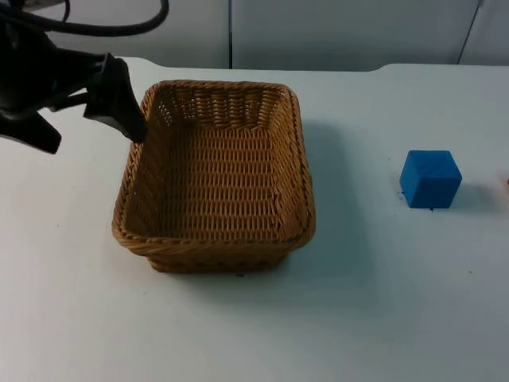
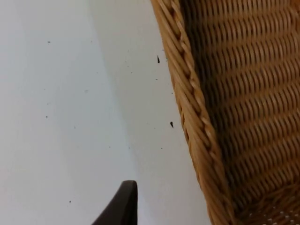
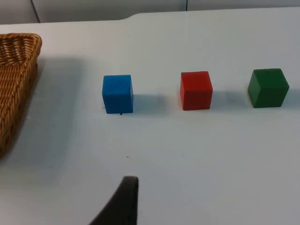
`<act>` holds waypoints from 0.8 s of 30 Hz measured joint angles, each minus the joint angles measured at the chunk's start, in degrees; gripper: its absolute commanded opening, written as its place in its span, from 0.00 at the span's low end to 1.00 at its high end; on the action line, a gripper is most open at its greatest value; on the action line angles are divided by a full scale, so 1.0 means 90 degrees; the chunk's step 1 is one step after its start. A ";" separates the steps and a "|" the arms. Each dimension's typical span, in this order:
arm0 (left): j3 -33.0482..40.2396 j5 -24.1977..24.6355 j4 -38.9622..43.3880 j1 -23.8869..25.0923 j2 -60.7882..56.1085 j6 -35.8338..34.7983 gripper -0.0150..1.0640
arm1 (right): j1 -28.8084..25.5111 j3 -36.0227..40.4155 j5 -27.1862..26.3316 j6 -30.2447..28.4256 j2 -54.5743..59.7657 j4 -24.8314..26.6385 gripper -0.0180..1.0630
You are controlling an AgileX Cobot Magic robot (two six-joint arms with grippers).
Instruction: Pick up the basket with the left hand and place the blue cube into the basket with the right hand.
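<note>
Left gripper (image 1: 95, 119), upper left, open beside basket (image 1: 215, 175) rim; shallow bite risks slipping. Right gripper open; blue cube (image 1: 430, 178) untouched

A lab: bare white table (image 1: 382, 318); grey partition wall (image 1: 334, 32).

Colours on the white table (image 1: 382, 318)

The basket (image 1: 215, 179) is tan-brown wicker, woven in close horizontal rows with a braided rim. The cube (image 1: 430, 178) beside it is plain bright blue; past it stand a plain red cube (image 3: 196, 90) and a dark green cube (image 3: 267, 87). The left claw (image 1: 95, 119) is black. The wall (image 1: 334, 32) behind is pale grey.
</note>
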 measured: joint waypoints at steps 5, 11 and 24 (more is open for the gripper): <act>-0.0363 0.0000 -0.0079 -0.0154 0.0438 0.0000 0.98 | 0.0000 0.0000 0.0000 0.0000 0.0000 0.0000 0.99; -0.0667 0.0057 -0.0164 -0.0165 0.0931 0.0000 0.98 | 0.0000 0.0000 0.0000 0.0000 0.0000 0.0000 0.99; -0.1293 0.0418 -0.0232 -0.0165 0.2123 0.0000 0.95 | 0.0000 0.0000 0.0000 0.0000 0.0000 -0.0022 0.99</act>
